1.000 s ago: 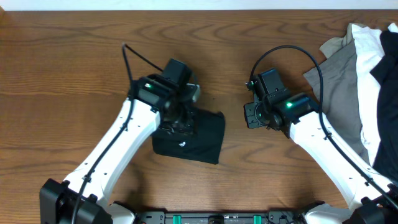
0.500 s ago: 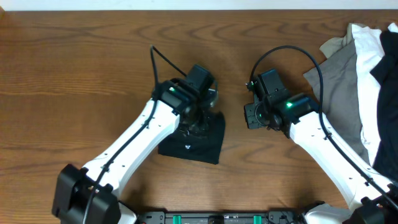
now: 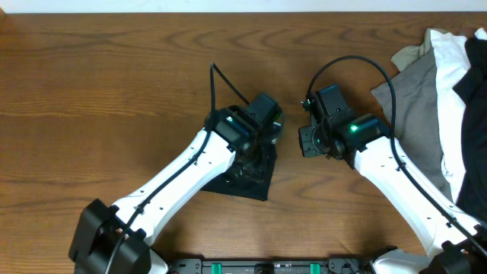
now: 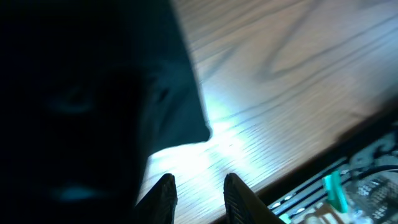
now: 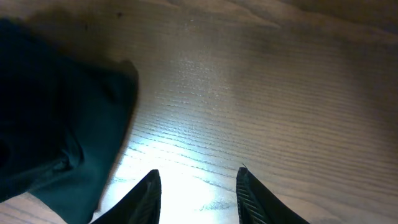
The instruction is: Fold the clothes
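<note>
Brown wood-grain table (image 3: 91,91) all the way across. Just left of centre sits a folded black garment (image 3: 260,181), flat on the wood. The white left arm (image 3: 183,171) lies across most of it, so only its right edge, near-right corner and most of its near edge show. The right edge runs near to far, leaning a bit right at the far end. Its long axis can't be called with this much covered, and the cloth is too dark to read any print on. On the left wrist view the left gripper (image 4: 196,194) has let go: tips a little apart, bare wood between them, black cloth just to their left. The right gripper (image 5: 198,193) hangs just right of the garment, jaws parted over bare wood with nothing in them. Far right is a pile of clothes (image 3: 445,114): a grey piece (image 3: 418,99), a white one (image 3: 450,68) and a black one (image 3: 475,129), cut off by the frame edge.
</note>
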Available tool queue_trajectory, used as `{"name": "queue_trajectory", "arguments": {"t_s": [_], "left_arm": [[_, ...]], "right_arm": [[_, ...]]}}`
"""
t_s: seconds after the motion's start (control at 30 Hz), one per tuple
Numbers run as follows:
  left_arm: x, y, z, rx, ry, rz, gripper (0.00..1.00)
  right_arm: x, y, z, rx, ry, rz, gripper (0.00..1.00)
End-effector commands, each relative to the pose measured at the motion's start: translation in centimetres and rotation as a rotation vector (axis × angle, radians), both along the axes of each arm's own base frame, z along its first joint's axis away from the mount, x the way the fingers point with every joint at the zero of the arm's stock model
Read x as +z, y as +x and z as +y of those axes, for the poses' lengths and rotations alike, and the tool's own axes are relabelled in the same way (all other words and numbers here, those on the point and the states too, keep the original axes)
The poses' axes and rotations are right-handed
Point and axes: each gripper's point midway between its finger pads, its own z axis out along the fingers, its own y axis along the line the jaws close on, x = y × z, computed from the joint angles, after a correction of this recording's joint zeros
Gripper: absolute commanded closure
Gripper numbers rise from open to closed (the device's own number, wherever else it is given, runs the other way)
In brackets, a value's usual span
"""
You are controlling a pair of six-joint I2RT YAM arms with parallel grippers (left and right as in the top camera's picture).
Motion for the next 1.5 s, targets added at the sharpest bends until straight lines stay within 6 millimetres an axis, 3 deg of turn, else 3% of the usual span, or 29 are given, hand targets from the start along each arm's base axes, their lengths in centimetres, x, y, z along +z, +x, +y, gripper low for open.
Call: {"name": "queue_trajectory", "arguments": {"t_s": [0.0,0.1,0.23,0.3,0.43,0.57,0.7,1.07,1.3,1.47], "left_arm": [[2.6,1.9,2.8,0.035,0.059,-0.146,0.72],[5.2,2.7,4.9,0.097,0.042,-0.224,0.72],[9.6,3.7,7.8,0.203,-0.032,-0.367,0.72],[11.6,4.5,10.4,0.297,-0.020,-0.459,0.71],[12.7,5.2,13.5,0.442,-0.007,-0.494,0.68],[10.8,5.9,15.1,0.492,0.045,-0.438,0.68],[7.4,6.6,15.9,0.513,0.114,-0.338,0.68],[-1.2,7.6,16.4,0.501,0.272,-0.072,0.68],[-4.3,7.4,16.4,0.485,0.322,0.024,0.68],[-4.9,7.4,16.4,0.482,0.330,0.042,0.68]], "right_arm": [[0.0,0.2,-0.1,-0.018,0.014,0.005,0.60],[0.2,0.0,1.2,0.066,0.060,0.009,0.59],[1.1,-0.8,4.9,0.274,0.194,0.000,0.50],[1.8,-1.3,6.8,0.352,0.263,-0.011,0.49],[2.7,-2.0,9.5,0.440,0.332,-0.039,0.48],[3.0,-3.1,12.0,0.516,0.346,-0.061,0.41],[2.4,-3.8,13.9,0.568,0.352,-0.060,0.40],[0.4,-4.5,16.2,0.589,0.357,-0.021,0.40],[0.4,-4.9,17.0,0.614,0.353,-0.035,0.40],[0.4,-5.2,17.1,0.635,0.352,-0.035,0.39]]}}
